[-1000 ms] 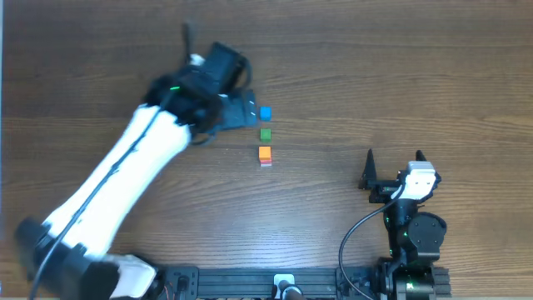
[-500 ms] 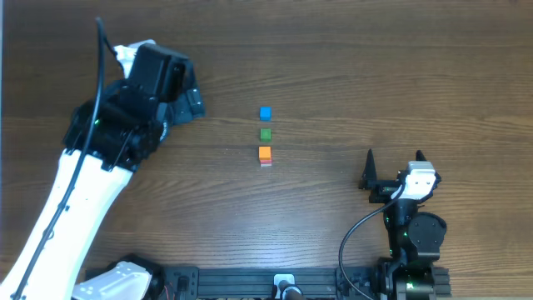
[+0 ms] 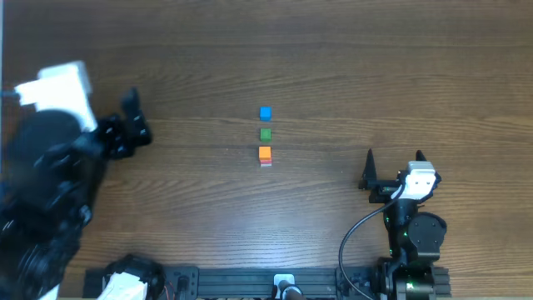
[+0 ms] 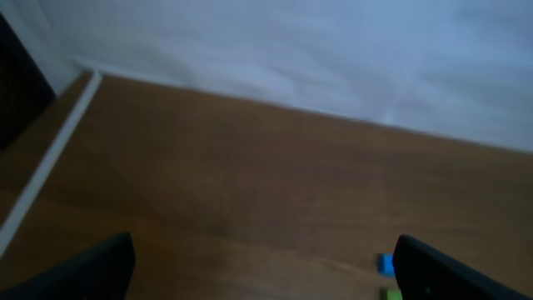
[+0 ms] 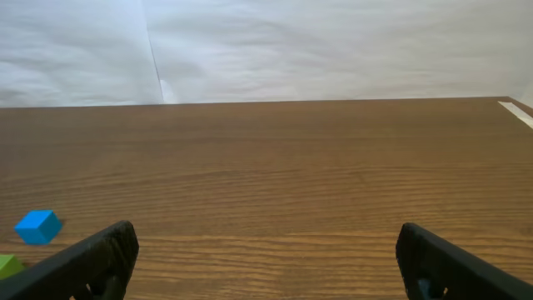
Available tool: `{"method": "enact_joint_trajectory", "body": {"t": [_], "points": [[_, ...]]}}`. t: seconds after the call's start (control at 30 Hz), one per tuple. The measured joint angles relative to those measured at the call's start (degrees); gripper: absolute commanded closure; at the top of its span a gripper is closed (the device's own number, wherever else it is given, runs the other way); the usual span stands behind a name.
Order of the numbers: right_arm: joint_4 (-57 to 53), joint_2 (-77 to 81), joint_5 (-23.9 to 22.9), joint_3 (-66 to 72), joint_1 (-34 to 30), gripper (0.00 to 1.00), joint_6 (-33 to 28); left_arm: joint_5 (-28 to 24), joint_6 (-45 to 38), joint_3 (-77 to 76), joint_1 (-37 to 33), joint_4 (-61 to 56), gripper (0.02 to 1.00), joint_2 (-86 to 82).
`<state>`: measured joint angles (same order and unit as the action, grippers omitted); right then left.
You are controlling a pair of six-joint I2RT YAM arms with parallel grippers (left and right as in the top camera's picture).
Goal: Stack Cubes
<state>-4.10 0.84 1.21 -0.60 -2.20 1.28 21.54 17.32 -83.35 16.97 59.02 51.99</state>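
**Both tools spread and empty; the cubes sit in a row mid-counter**

Your left tool (image 3: 136, 117) hangs over the left end of the brown wood-grain counter (image 3: 400, 67), fingers wide apart and gripping nothing, well apart from the cubes. In the middle, the small blue cube (image 3: 265, 113), the small green cube (image 3: 265, 134) and the small orange cube (image 3: 265, 152) stand in a close line. The orange one rests on what looks like a small red cube (image 3: 266, 163), with a pale one under that (only a sliver of each shows). The gaps are narrow, so wide fingers coming for the green cube could clip the blue cube or shove the three-high stack over. An off-centre release on top could tip it too. Your right tool (image 3: 394, 158), right of the row, is likewise spread and empty.
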Motion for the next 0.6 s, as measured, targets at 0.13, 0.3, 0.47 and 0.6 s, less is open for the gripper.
{"method": "enact_joint_trajectory", "body": {"t": [0.13,0.3,0.47,0.6], "points": [[0.0,0.0,0.0,0.0,0.0,0.007,0.0,-5.1,-4.4,4.7,-5.7,-2.8,0.02,-6.1],[0.0,0.0,0.0,0.0,0.0,0.007,0.0,-11.9,-8.4,15.8,-11.2,-9.5,0.02,-15.1],[0.0,0.0,0.0,0.0,0.0,0.007,0.0,-17.3,-10.6,30.1,-14.1,-17.0,0.02,-25.8],[0.0,0.0,0.0,0.0,0.0,0.007,0.0,-20.7,-11.4,39.9,-14.6,-21.4,0.023,-33.9]]}}
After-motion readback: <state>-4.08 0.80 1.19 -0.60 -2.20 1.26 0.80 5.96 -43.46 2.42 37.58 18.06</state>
